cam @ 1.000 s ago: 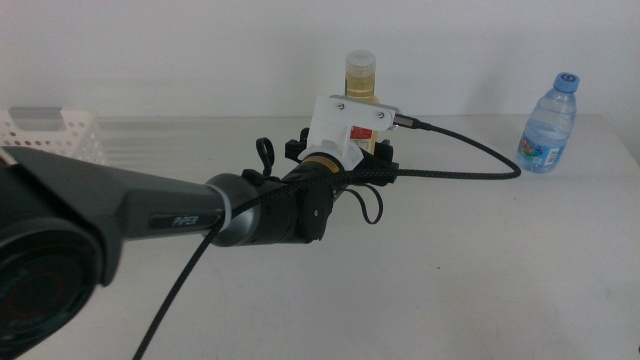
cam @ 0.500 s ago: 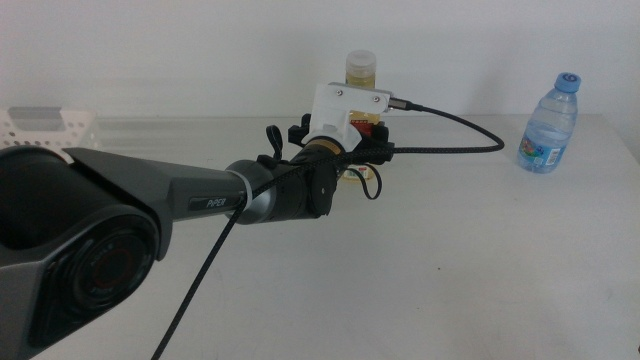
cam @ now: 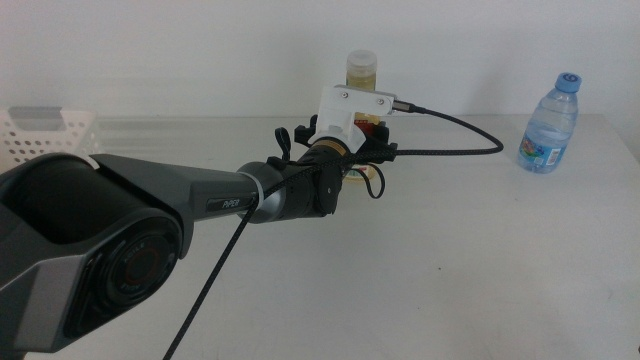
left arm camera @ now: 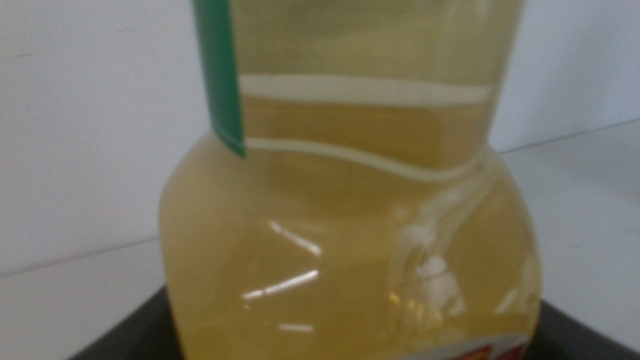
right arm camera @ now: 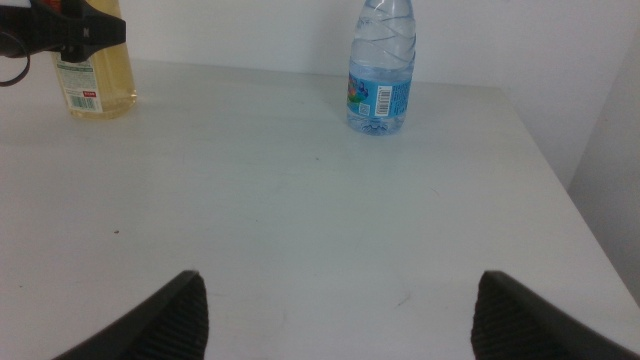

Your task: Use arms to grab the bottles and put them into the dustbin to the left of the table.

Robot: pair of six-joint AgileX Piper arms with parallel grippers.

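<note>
Gripping the juice bottle [left arm camera: 350, 230] of yellow liquid, left pincer [cam: 362, 140]; right pincer [right arm camera: 340, 310] released

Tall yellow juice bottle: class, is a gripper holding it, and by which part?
Cannot be told: the left gripper reaches the body of the tall yellow juice bottle at its label, but no firm grip shows. The open right gripper holds nothing.

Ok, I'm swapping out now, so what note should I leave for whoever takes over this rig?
Left hand is at the tall yellow juice bottle with white cap, far centre of the white table; grip can't be confirmed.
Right hand is open, waiting low over the near table.
Small clear water bottle with blue cap stands far right.
White perforated dustbin is at far left.
Done: reach to juice bottle.
Left: lift and bin it, then the water bottle.
</note>
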